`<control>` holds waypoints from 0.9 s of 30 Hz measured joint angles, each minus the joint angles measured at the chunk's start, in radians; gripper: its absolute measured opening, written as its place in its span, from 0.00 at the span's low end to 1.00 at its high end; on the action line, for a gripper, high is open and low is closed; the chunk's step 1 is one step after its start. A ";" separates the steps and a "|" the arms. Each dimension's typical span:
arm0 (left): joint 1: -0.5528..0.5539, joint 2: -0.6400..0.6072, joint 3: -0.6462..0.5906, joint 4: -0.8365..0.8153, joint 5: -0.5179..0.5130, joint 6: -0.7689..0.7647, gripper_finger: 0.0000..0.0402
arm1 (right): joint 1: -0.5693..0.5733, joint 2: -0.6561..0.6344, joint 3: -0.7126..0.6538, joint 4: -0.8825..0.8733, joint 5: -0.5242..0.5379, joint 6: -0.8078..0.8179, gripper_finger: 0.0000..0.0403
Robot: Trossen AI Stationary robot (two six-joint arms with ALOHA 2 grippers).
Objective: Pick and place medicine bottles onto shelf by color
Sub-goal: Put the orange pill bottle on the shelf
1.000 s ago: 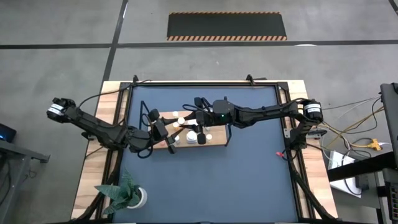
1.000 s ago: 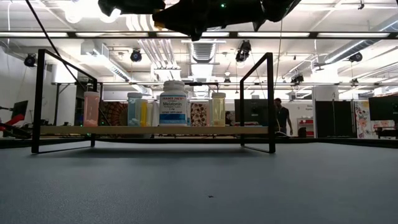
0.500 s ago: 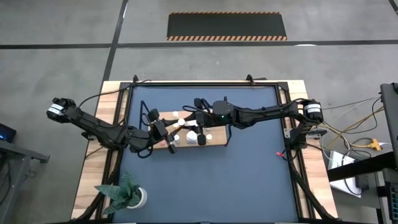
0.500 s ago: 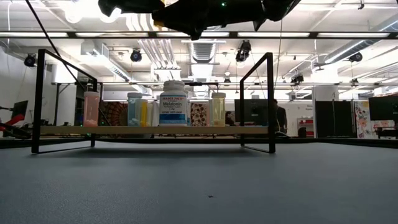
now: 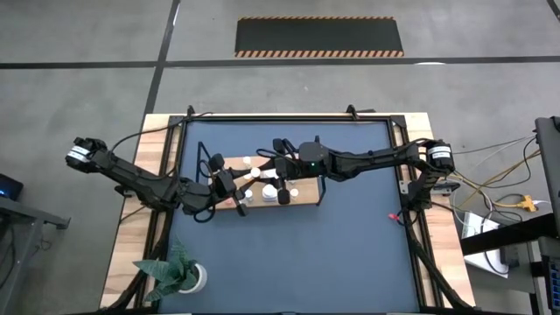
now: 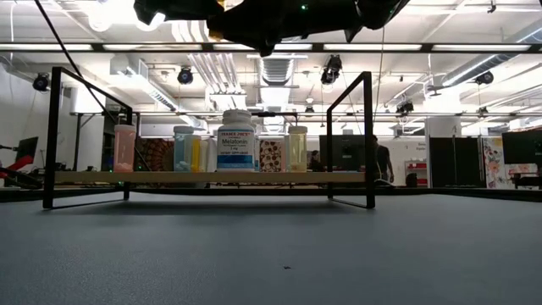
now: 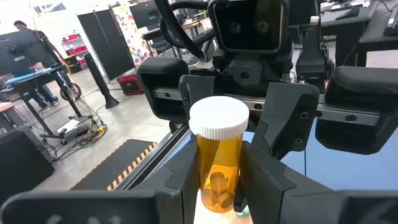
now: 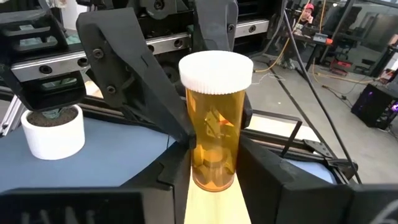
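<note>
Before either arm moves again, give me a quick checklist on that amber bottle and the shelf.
1. Amber bottle upright, white cap on: ok.
2. Bottle sits between the left hand and the right hand, above the shelf: ok.
3. Which hand actually bears the bottle's weight: cannot tell.
4. Bare board free at the shelf's right end: ok.
5. Bottles on the shelf standing upright, including the large white bottle: ok.
6. A matching amber group on the shelf to place beside: cannot tell.
</note>
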 joint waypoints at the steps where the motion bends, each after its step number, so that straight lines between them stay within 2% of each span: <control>1: 0.000 0.000 0.000 -0.001 0.000 0.000 0.21 | 0.000 0.000 0.000 0.000 0.001 0.002 0.29; 11: -0.001 0.000 -0.001 -0.006 0.000 0.004 0.21 | 0.000 0.000 0.000 -0.006 0.002 0.015 0.44; 21: -0.004 -0.005 -0.003 -0.015 -0.003 0.023 0.21 | 0.000 -0.001 0.000 -0.049 0.001 0.015 0.51; 27: -0.006 -0.021 -0.003 -0.037 0.000 0.030 0.21 | 0.000 -0.027 0.000 -0.153 0.001 0.009 0.53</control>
